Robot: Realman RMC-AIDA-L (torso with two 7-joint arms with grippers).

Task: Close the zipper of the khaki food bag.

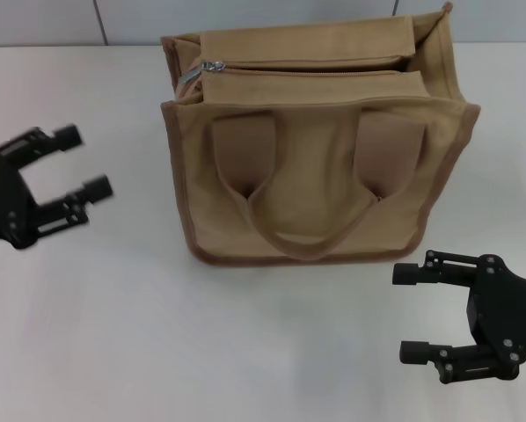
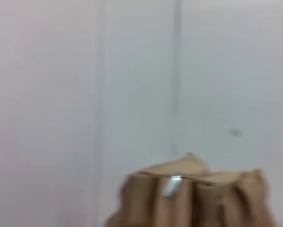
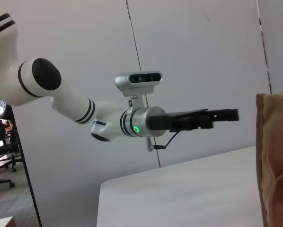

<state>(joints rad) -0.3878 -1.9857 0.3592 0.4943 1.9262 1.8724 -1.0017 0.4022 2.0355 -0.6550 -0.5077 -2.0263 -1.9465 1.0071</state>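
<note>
The khaki food bag [image 1: 316,158] stands upright at upper centre, its zipper [image 1: 307,69] unclosed, silver pull at the left end. Left gripper [image 1: 85,163] and right gripper [image 1: 411,313] hover spread apart, holding nothing.

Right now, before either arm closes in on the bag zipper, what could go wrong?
1. The pull tab is small and sits at the far left end of the zipper; the left gripper may miss it.
2. Nothing holds the khaki food bag; pulling could drag or tip it. The right gripper is apart.
</note>
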